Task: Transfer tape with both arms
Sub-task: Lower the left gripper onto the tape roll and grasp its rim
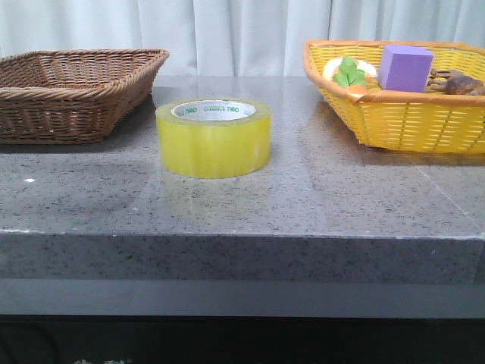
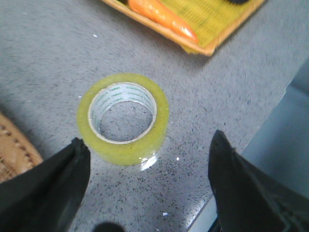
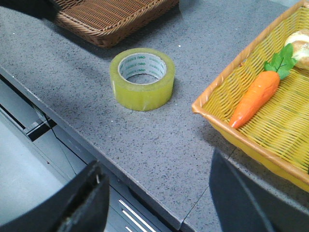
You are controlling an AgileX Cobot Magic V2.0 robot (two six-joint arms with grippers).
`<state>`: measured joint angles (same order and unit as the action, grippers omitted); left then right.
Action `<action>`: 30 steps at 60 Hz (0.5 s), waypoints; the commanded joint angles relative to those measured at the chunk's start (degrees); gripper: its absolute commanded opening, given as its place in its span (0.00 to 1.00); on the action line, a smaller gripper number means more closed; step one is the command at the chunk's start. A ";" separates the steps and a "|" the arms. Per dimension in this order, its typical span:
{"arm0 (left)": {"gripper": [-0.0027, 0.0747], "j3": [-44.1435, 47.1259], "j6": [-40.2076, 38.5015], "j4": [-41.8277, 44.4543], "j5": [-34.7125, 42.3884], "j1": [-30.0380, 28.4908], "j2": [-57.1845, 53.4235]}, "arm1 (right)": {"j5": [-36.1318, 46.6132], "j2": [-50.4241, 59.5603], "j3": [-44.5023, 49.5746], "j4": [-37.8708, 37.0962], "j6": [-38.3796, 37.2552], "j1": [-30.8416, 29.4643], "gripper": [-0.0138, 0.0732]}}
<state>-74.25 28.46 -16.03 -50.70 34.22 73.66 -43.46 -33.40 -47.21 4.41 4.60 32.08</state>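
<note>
The tape (image 1: 214, 137) lies flat, core opening upward, on the grey stone table (image 1: 303, 197), between the brown wicker basket (image 1: 72, 91) and the yellow basket (image 1: 402, 114), touching neither. The left gripper (image 2: 149, 186) hovers above the table with jaws spread wide and empty; the roll sits just ahead of its fingertips (image 2: 79, 150), nearer one of them, with no contact. The right gripper (image 3: 157, 193) is likewise released, holding nothing, positioned over the table's front edge, well apart from the tape (image 3: 142, 78). A toy carrot (image 3: 255, 99) rests inside the yellow basket.
</note>
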 commanded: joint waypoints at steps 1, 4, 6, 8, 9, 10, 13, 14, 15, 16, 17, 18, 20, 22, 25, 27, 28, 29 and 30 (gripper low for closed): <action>0.70 -5.12 2.00 -0.16 0.49 1.99 3.52 | 3.59 -0.04 -1.47 0.22 0.38 -0.22 0.71; 0.70 -6.92 2.00 1.41 -0.57 3.15 6.16 | 3.59 -0.04 -1.47 0.22 0.38 -0.22 0.71; 0.70 -7.89 2.00 2.48 -1.11 3.76 7.55 | 3.59 -0.04 -1.47 0.22 0.38 -0.22 0.71; 0.70 -8.85 2.00 3.04 -1.66 4.47 9.26 | 3.59 -0.04 -1.47 0.22 0.38 -0.22 0.71; 0.70 -9.53 2.00 3.27 -1.87 4.92 9.95 | 3.59 -0.04 -1.47 0.22 0.38 -0.22 0.71; 0.70 -9.98 2.00 3.47 -2.04 5.21 10.93 | 3.59 -0.04 -1.47 0.22 0.38 -0.22 0.71; 0.70 -11.61 2.00 3.67 -2.24 6.10 13.07 | 3.59 -0.04 -1.47 0.22 0.38 -0.22 0.71; 0.70 -11.98 2.00 3.67 -2.24 6.30 13.67 | 3.59 -0.04 -1.47 0.22 0.38 -0.22 0.71; 0.70 -12.36 2.00 3.79 -2.24 6.49 14.26 | 3.59 -0.04 -1.47 0.22 0.38 -0.22 0.71; 0.70 -12.73 2.00 3.79 -2.24 6.66 14.84 | 3.59 -0.04 -1.47 0.22 0.38 -0.22 0.71; 0.69 -13.09 2.00 3.79 -2.24 6.77 15.42 | 3.59 -0.04 -1.47 0.22 0.38 -0.22 0.71; 0.69 -13.67 2.00 3.79 -2.29 6.94 16.26 | 3.59 -0.04 -1.47 0.22 0.38 -0.22 0.71; 0.69 -14.42 2.00 4.19 -2.39 7.20 17.42 | 3.59 -0.04 -1.47 0.22 0.38 -0.22 0.71; 0.69 -15.31 2.00 4.40 -2.76 7.20 18.80 | 3.59 -0.04 -1.47 0.22 0.38 -0.22 0.71; 0.69 -16.42 2.00 4.83 -2.85 7.20 20.69 | 3.59 -0.04 -1.47 0.22 0.38 -0.22 0.71; 0.69 -17.10 1.90 5.34 -2.85 7.20 21.95 | 3.59 -0.04 -1.47 0.22 0.38 -0.22 0.71; 0.69 -17.36 1.90 5.52 -2.85 7.20 22.43 | 3.59 -0.04 -1.47 0.22 0.38 -0.22 0.71; 0.69 -17.64 1.90 5.70 -2.85 7.20 22.90 | 3.59 -0.04 -1.47 0.22 0.38 -0.22 0.71; 0.69 -17.89 1.90 5.81 -3.03 7.20 23.39 | 3.59 -0.04 -1.47 0.22 0.38 -0.22 0.71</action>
<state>-89.12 30.39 -10.28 -55.31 41.06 97.38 -43.68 -33.40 -47.21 4.50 4.60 32.08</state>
